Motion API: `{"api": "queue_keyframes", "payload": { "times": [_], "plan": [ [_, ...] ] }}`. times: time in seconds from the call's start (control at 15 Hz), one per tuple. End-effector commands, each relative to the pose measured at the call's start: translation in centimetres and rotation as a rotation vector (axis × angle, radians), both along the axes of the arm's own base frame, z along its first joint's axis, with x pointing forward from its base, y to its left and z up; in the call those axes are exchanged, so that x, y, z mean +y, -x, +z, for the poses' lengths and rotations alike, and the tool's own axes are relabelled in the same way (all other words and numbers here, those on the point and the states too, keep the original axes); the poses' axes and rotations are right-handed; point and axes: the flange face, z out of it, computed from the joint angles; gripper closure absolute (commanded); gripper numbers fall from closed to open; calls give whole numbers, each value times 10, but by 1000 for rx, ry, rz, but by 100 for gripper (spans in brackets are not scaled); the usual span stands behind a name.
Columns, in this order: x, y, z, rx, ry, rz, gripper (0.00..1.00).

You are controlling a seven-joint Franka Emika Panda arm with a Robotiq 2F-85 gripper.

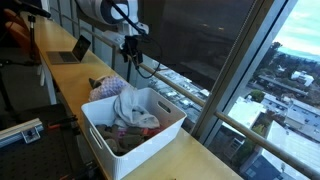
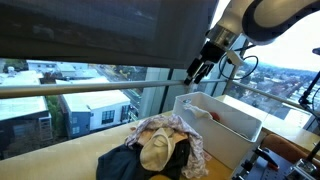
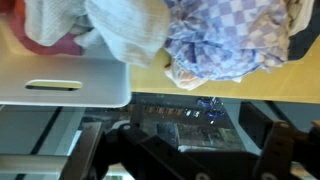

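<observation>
Window-side wooden worktop (image 1: 205,155), with the city beyond the glass. The white bin (image 1: 140,140) stands on it, filled with mixed clothes, and a clothes pile (image 2: 160,145) lies just beside one end. The wrist view shows the bin's handle slot (image 3: 52,85); that wall faces the window edge. The bin's long axis cannot be settled. The same view shows a blue checked cloth (image 3: 225,40) on the pile. The gripper (image 2: 198,72) hangs well above the bin's pile-side rim, jaws wide and empty.

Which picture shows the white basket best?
An exterior view: the whole basket shows, with clothes inside. In an exterior view the basket stands behind a clothes pile, inside mostly hidden. The wrist view shows only one rim with a handle slot.
</observation>
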Motion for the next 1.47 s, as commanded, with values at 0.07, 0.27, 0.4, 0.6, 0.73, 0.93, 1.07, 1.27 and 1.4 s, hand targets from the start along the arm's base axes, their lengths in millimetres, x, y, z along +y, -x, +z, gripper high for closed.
{"api": "queue_keyframes", "payload": {
  "times": [0.07, 0.27, 0.4, 0.6, 0.73, 0.93, 1.07, 1.27, 1.4],
  "plan": [
    [-106, -6, 10, -18, 29, -85, 0],
    [-161, -11, -26, 12, 55, -140, 0],
    [-185, -12, -57, 40, 62, -168, 0],
    [-205, -18, -104, 80, 61, -195, 0],
    [-209, -24, -134, 100, 62, -205, 0],
    [-211, -29, -179, 136, 65, -210, 0],
    [-209, -29, -211, 168, 66, -206, 0],
    [-207, -27, -250, 205, 71, -201, 0],
    [-209, -27, -270, 223, 77, -199, 0]
  ]
}}
